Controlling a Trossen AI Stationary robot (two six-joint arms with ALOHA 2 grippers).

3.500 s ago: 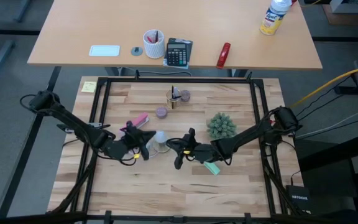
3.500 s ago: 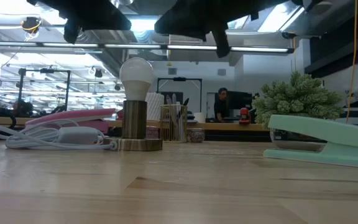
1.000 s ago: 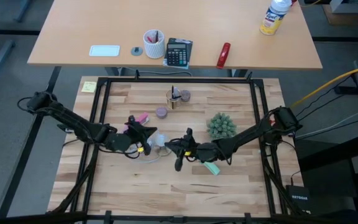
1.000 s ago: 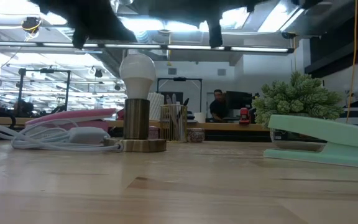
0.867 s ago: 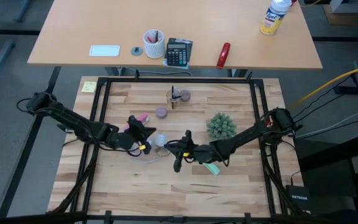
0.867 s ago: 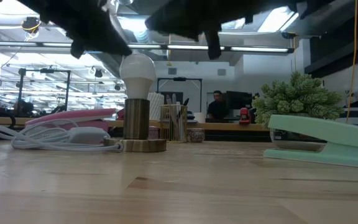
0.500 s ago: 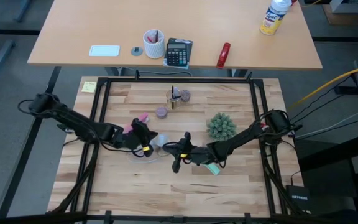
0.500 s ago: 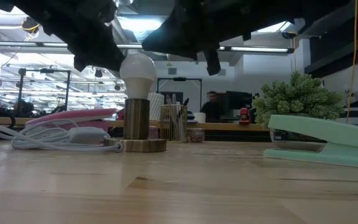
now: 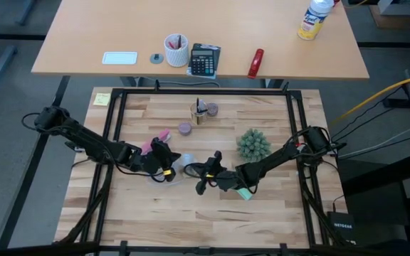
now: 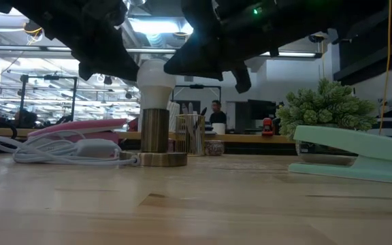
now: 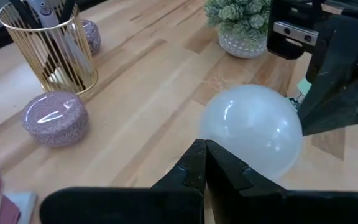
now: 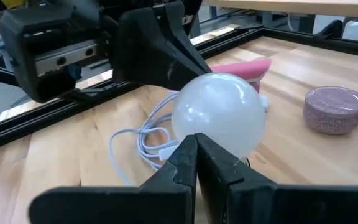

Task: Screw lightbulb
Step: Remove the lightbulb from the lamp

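Lightbulb: the lightbulb (image 10: 156, 76) sat upright in the brass socket (image 10: 155, 131) on its round wooden base (image 10: 158, 160), roughly mid-bench, white cable (image 10: 53, 151) coiled next to it.

Left claw: the left claw (image 11: 204, 163) was pressed right up against the frosted globe, fingers closed flat together, gripping nothing. It only touched the bulb from the side.

Right claw: same deal on the other side. The right claw (image 12: 196, 155) had its fingers pinched together too, tips at the bulb, empty.

What changed: a few seconds back both arms were hanging above and clear of the bulb. Over the last second they dropped in against it from both sides, and the whole lamp slid a bit to the right in the low view.

What that means: my guess, the nudging moved the base instead of turning the bulb, so no real screwing so far. Neither claw had an actual grip yet; one would need to open around the globe.

Other stuff: mint-green stapler (image 10: 356, 155), little plant (image 10: 326, 107), pink stapler (image 10: 80, 128), all left alone.

Background: a person (image 10: 214, 113) was standing way off in the room behind.
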